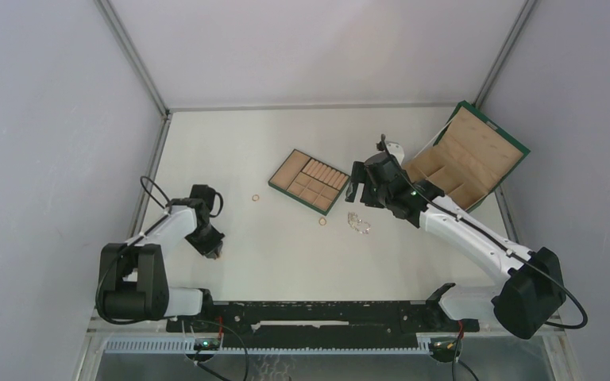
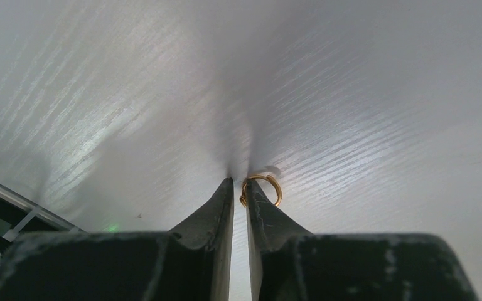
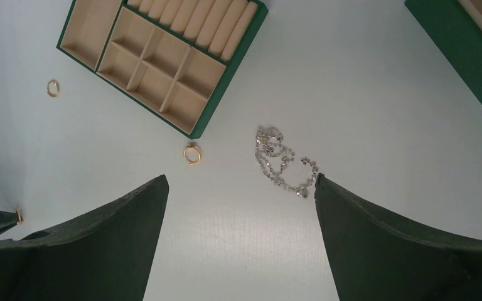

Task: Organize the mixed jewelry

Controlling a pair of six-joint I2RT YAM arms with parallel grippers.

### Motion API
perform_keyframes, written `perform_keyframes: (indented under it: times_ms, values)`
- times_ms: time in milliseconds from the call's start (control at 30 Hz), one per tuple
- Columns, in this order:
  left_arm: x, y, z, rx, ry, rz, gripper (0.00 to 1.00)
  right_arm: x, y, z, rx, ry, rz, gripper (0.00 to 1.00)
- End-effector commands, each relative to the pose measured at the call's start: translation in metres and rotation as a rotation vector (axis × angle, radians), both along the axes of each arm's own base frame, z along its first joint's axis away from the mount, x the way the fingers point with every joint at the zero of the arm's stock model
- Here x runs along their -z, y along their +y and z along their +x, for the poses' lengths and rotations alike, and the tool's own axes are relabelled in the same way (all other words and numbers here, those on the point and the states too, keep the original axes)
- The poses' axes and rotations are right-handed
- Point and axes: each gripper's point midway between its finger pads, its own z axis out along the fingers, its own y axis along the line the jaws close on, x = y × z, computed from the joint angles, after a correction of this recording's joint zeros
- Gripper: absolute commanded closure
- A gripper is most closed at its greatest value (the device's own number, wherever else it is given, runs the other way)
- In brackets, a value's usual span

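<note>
The left gripper (image 2: 238,183) has its fingers drawn almost together, with only a thin slit between them. A small gold ring (image 2: 262,179) sits at the very tip of the right-hand finger in the wrist view. It appears to be nipped by its edge, though the angle does not make plain whether it is clamped or merely touching. In the overhead view this gripper is low over the white table (image 1: 286,254) at the lower left of the frame, well apart from the tan compartmented tray (image 1: 310,180). The right gripper (image 3: 241,179) hangs above the table near the middle of the overhead view, its fingers spread wide and holding nothing. Between them in its wrist view the silvery chain (image 3: 282,162) lies in a loose tangle on the table, nearer the right-hand finger. A second gold ring (image 3: 192,154) lies flat just below the tray's green lower corner, left of the chain and not touching either. A third gold ring (image 3: 53,88) lies left of the tray. A green box (image 1: 465,151) with tan lining stands open at the upper right of the overhead view.
</note>
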Motion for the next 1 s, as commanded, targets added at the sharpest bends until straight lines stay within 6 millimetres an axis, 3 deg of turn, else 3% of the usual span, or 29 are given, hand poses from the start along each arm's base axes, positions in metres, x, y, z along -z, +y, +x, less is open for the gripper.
perform_keyframes:
  times_ms: [0, 133, 333, 533, 633, 833, 967]
  values:
    - [0.003, -0.015, 0.012, 0.062, -0.018, -0.064, 0.82, -0.007, 0.007, 0.007, 0.008, -0.032, 0.037, 0.05]
    - [0.0, -0.038, 0.018, 0.114, -0.02, -0.115, 0.82, -0.007, 0.009, 0.008, 0.002, -0.034, 0.039, 0.05]
    - [-0.01, -0.091, 0.036, 0.226, -0.031, -0.197, 0.76, -0.007, 0.01, 0.009, 0.0, -0.033, 0.045, 0.05]
    - [-0.042, -0.132, 0.059, 0.318, -0.095, -0.287, 0.75, -0.008, 0.008, 0.007, 0.004, -0.035, 0.04, 0.05]
    - [-0.061, -0.134, 0.071, 0.398, -0.159, -0.271, 0.72, -0.009, 0.006, 0.007, 0.01, -0.036, 0.037, 0.05]
    - [-0.06, -0.095, 0.083, 0.661, -0.086, -0.029, 0.71, -0.011, 0.01, 0.007, 0.005, -0.039, 0.057, 0.05]
    - [-0.043, -0.11, 0.064, 0.89, 0.036, -0.1, 0.7, -0.011, 0.014, 0.007, -0.005, -0.038, 0.068, 0.05]
